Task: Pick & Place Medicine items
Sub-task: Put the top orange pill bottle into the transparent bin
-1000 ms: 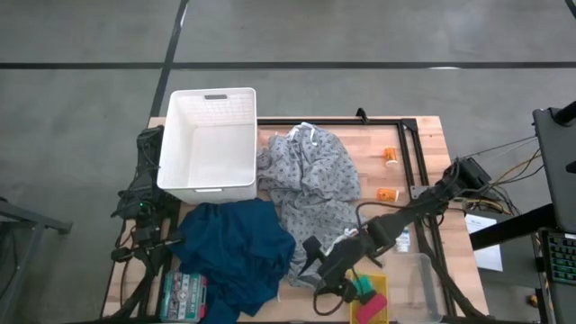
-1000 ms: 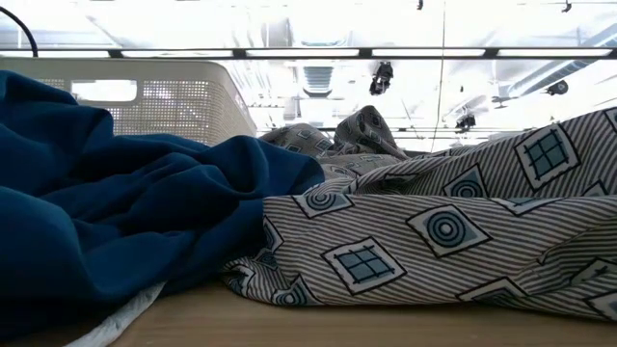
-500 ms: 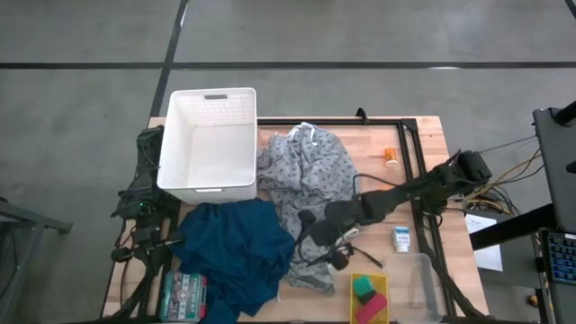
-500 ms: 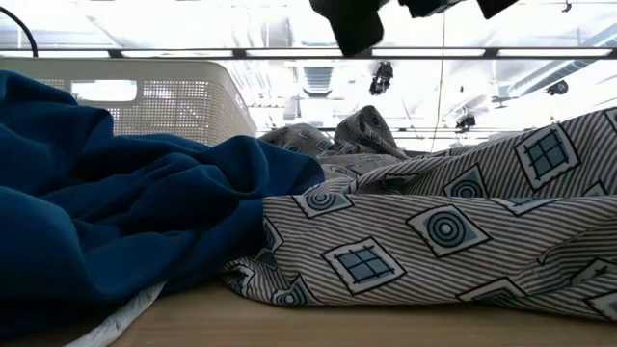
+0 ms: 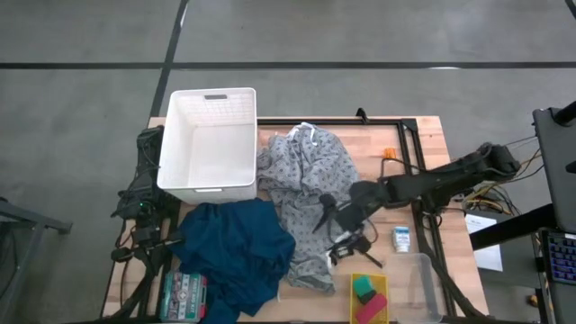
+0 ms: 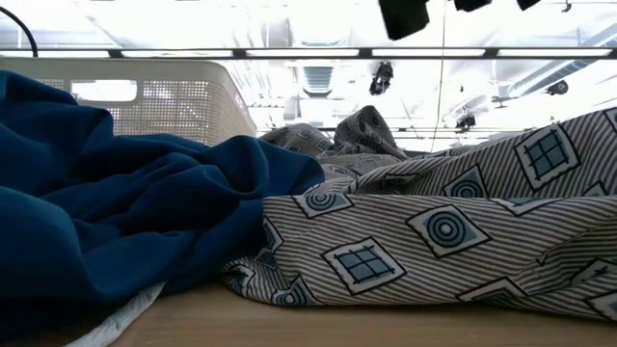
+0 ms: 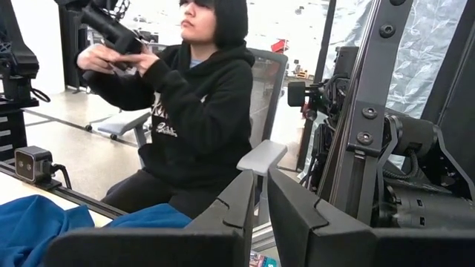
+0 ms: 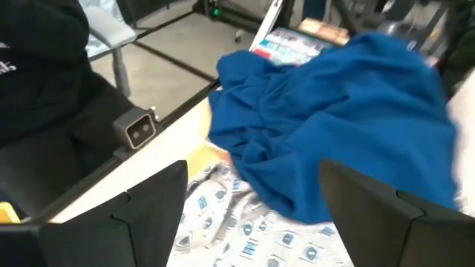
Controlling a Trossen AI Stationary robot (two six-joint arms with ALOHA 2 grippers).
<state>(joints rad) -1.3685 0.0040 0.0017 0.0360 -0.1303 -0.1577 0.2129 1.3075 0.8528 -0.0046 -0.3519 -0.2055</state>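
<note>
Left gripper [image 7: 256, 215] parked over table near its left edge, fingers nearly together, holding nothing. White basket [image 5: 209, 139] and blue cloth [image 5: 236, 252] between the two grippers. Right gripper [image 5: 331, 236] over patterned grey cloth [image 5: 306, 184], fingers spread wide, empty. White carton [image 5: 401, 238] on table [image 5: 369, 144] right of it, apart. Orange piece [image 5: 388, 153] farther back, near black frame [image 5: 414, 171].

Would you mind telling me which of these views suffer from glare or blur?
Low view: the ceiling lights behind the white basket glare heavily. Right wrist view: motion blur smears the blue cloth. High view: evenly lit and sharp. Left wrist view: bright backlight behind the seated person.
</note>
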